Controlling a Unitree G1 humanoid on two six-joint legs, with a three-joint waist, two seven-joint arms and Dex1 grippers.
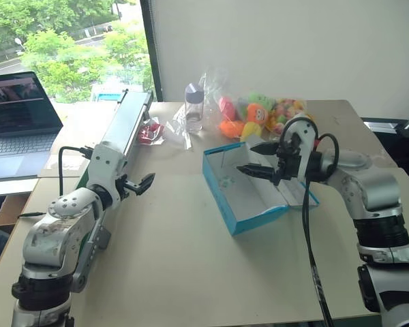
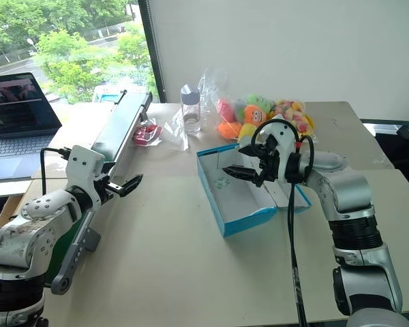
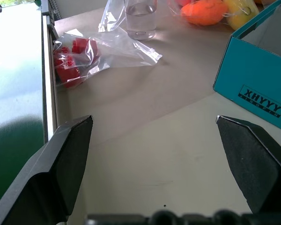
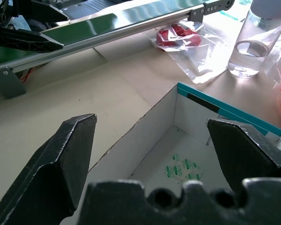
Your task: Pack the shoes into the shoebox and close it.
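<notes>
The shoebox (image 1: 259, 216) is bright blue with a white inside and stands open on the table, right of the middle. Its inside holds just a small printed packet (image 4: 183, 168). Its lid lies folded back under my right arm, mostly hidden. The shoes are out of view. My right gripper (image 1: 247, 158) hovers open over the box's far end, fingers spread, with nothing between them. My left gripper (image 1: 142, 184) stands open and empty above the bare table, well left of the box, whose lettered blue side (image 3: 260, 101) shows in the left wrist view.
A long green rail device (image 1: 126, 126) runs along the table's left side. Behind the box lie a clear bag of red pieces (image 1: 150, 131), a water bottle (image 1: 193, 107) and a bag of colourful plush toys (image 1: 259, 116). A laptop (image 1: 17, 116) sits far left.
</notes>
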